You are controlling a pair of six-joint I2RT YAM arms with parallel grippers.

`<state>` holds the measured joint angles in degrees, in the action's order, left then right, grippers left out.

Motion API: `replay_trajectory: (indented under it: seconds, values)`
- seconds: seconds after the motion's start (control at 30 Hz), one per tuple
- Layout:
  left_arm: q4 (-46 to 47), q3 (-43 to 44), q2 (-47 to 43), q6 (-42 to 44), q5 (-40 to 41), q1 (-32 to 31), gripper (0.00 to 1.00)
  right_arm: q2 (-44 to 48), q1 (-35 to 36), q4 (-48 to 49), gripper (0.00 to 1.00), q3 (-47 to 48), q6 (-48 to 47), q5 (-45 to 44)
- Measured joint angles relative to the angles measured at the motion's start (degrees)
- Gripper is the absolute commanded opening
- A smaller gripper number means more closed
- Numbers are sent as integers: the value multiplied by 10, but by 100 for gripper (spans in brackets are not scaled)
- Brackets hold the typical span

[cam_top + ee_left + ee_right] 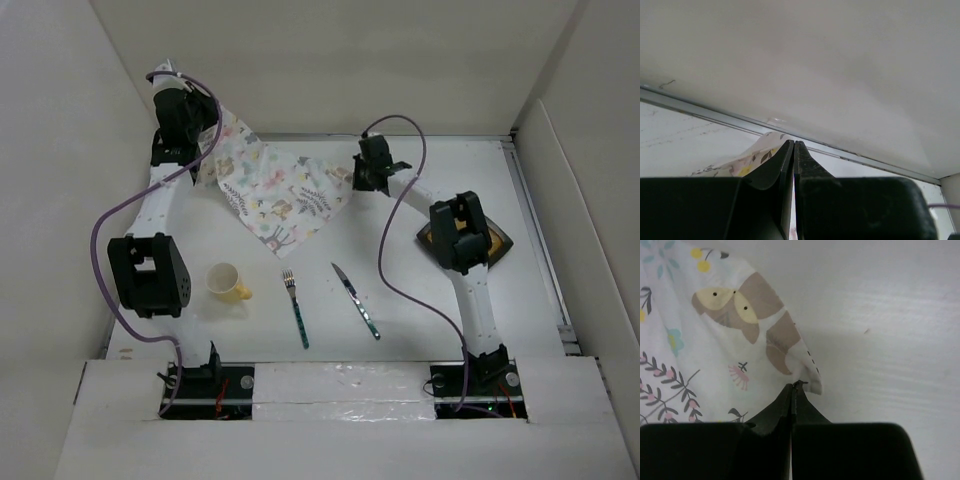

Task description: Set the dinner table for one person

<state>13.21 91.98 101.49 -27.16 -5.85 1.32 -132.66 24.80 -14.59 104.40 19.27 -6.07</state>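
Spreading the placemat [275,195] flat is, in my judgement, the step in hand, and both arms take part in it. The left gripper [200,140] has its jaws pressed together on the far left corner of the cloth and holds this corner lifted near the back panel. The right gripper [358,180] has its jaws clenched on the very tip of the right corner, low over the tabletop [400,330]. This white tabletop lies under everything and fills the middle of the top view, with pale upright panels around it. To do the step well, I think the 2 arms should pull apart gently until the cloth is tight, then lower together, so that no fold remains under it. The right grasp looks thin, so a strong pull could make the corner slip out. The cloth should land in the free zone behind the cutlery and not cover it. Counted, there are 1 placemat, 1 yellow cup [228,282], 1 fork [296,310] and 1 knife [356,300], the last three lying near the front. There is also 1 dark plate [498,246], partly hidden under the right arm.
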Motion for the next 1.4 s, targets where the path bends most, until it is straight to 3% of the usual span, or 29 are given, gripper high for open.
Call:
replay_trajectory:
  seconds: [0.03,0.07,0.13,0.2,0.27,0.33,0.37,0.43,0.47,0.5,0.6,0.7,0.73,0.77,0.83,1.07,1.4]
  values:
    - [1,-10,-9,1,1,0,0,-13,-12,-2,0,30,1,4]
    - [1,-20,-18,2,2,0,0,-27,-26,-2,14,62,0,9]
    - [2,-32,-34,3,4,0,0,-46,-53,2,56,120,3,16]
    - [12,-61,-59,4,9,0,0,-57,-82,-9,76,178,2,25]
    - [16,-89,-83,4,12,0,0,-58,-106,-23,76,222,-2,35]
    - [24,-112,-98,2,14,0,0,-38,-125,-22,65,222,-8,41]
    - [28,-121,-102,0,14,0,0,-14,-130,-11,44,190,-12,42]
    - [33,-131,-103,-5,12,0,0,66,-131,16,20,60,-18,48]
    - [33,-136,-103,-8,11,0,0,112,-125,32,4,-15,-20,51]
    - [32,-141,-103,-10,10,0,0,157,-112,50,0,-92,-22,57]
    - [28,-147,-103,-12,10,0,0,251,-37,82,0,-251,-28,68]
    - [24,-154,-105,-12,12,0,0,282,70,102,4,-335,-43,70]
    - [24,-162,-109,-11,12,0,0,283,103,104,12,-351,-49,70]
    - [23,-171,-114,-9,14,0,0,283,130,106,32,-365,-52,64]
    - [19,-193,-127,-6,18,0,0,283,175,101,44,-392,-63,48]
    - [7,-249,-187,2,30,0,0,280,188,88,48,-404,-88,-10]
    - [14,-271,-221,3,30,0,0,195,193,59,49,-314,-109,-67]
